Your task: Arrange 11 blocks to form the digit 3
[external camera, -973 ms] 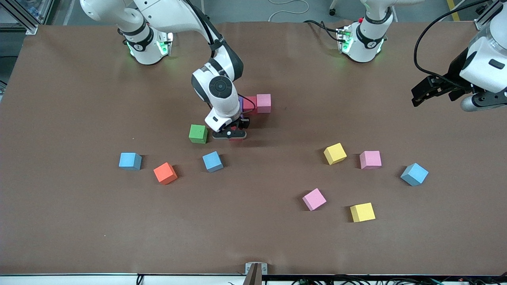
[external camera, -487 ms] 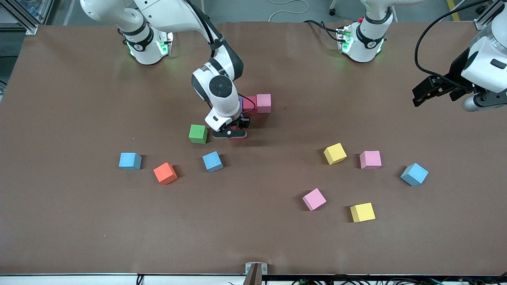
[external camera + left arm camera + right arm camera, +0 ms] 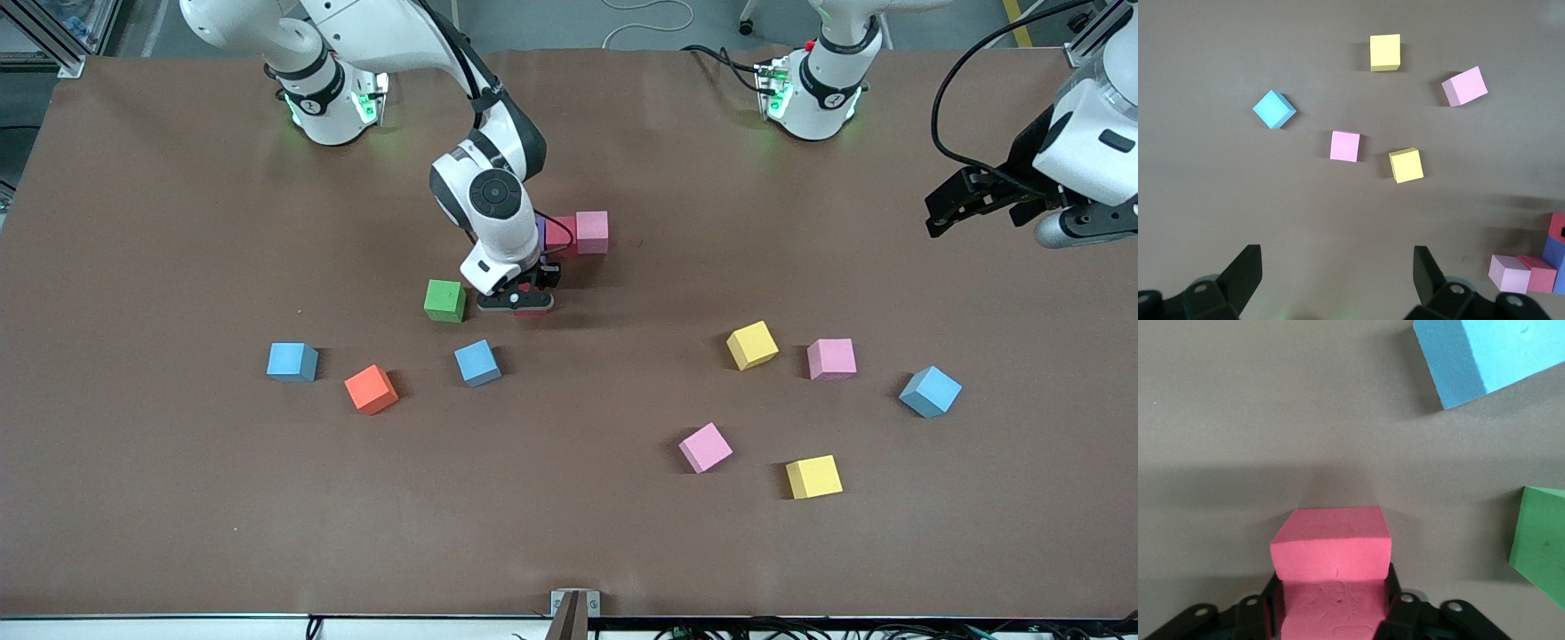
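The right gripper [image 3: 516, 300] clamped a red block [image 3: 1331, 552] low on the counter [image 3: 178, 498] beside the green cube [image 3: 444, 300]. Light, slightly yielding foam, best gripped on flat opposite faces. The left gripper [image 3: 1338, 280] waited, fingers apart.

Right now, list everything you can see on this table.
pink blocks: three, pink; one ending the started row, two loose toward the left arm's end
red blocks: two, red; one in that row, one at the right gripper
purple block: one seen, purple; in the row, mostly hidden
yellow blocks: two, yellow; among the loose pink ones
blue blocks: three, blue; two flanking the orange, one toward the left arm's end
orange block: one, orange
green block: one, green
table: brown
right gripper: around a red block
left gripper: open, waiting
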Robot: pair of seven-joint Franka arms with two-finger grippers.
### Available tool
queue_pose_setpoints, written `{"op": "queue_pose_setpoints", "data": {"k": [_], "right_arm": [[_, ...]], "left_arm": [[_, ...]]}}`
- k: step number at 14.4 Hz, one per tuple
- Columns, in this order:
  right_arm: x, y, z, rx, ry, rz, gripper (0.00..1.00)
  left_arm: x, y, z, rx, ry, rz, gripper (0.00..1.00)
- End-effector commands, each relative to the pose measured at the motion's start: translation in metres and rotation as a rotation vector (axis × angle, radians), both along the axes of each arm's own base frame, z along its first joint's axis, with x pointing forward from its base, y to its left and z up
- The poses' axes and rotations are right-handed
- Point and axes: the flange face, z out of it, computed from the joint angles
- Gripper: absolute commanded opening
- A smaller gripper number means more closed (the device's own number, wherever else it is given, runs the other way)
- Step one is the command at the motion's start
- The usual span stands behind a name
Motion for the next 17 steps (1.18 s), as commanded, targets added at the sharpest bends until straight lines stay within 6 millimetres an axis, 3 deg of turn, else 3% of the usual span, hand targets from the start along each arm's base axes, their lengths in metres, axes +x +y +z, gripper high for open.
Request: {"op": "queue_pose_setpoints", "data": {"k": [1, 5, 11, 13, 17], "right_arm": [[-0.011, -0.003, 0.001, 0.002, 0.007, -0.015, 1.0], [-0.011, -0.001, 0.003, 0.005, 0.004, -0.03, 1.0], [-0.007, 0.003, 0.015, 0.014, -0.001, -0.043, 1.0], [-0.003, 0.003, 0.024, 0.018, -0.002, -0.042, 1.0], [0.025, -0.013, 0.066, 0.015, 0.027, -0.038, 1.0]], "left_arm": [[-0.007, -0.012, 0.007, 0.008, -0.001, -0.048, 1.0], [-0.009, -0.023, 0.006, 0.008, 0.0, -0.072, 1.0], [-0.007, -0.024, 0.002, 0.007, 0.006, -0.099, 1.0], [-0.007, -0.026, 0.002, 0.007, 0.004, -0.104, 1.0], [-0.007, -0.026, 0.002, 0.005, 0.003, -0.109, 1.0]]}}
